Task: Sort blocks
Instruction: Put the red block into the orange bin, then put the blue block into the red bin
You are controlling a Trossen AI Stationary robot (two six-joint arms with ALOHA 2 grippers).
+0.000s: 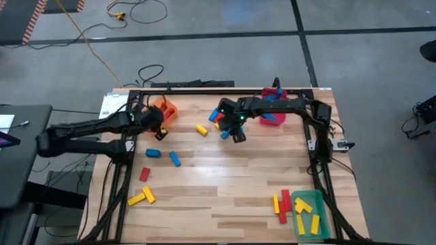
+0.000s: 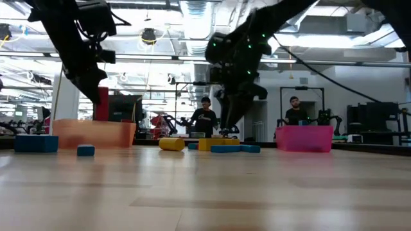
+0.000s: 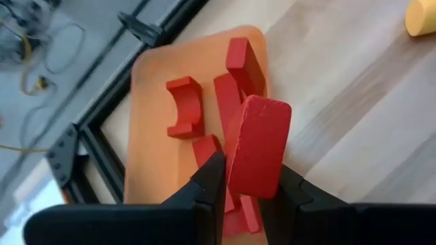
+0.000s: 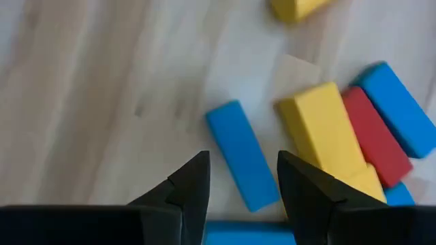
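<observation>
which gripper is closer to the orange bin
Left. The left gripper, shut on a red block, hangs over the orange bin; the right gripper is mid-table.

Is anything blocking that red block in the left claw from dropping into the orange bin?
Nothing visible does. The left gripper holds the red block directly above the orange bin. Only other red pieces lie inside the bin, with bare floor beside them.
</observation>
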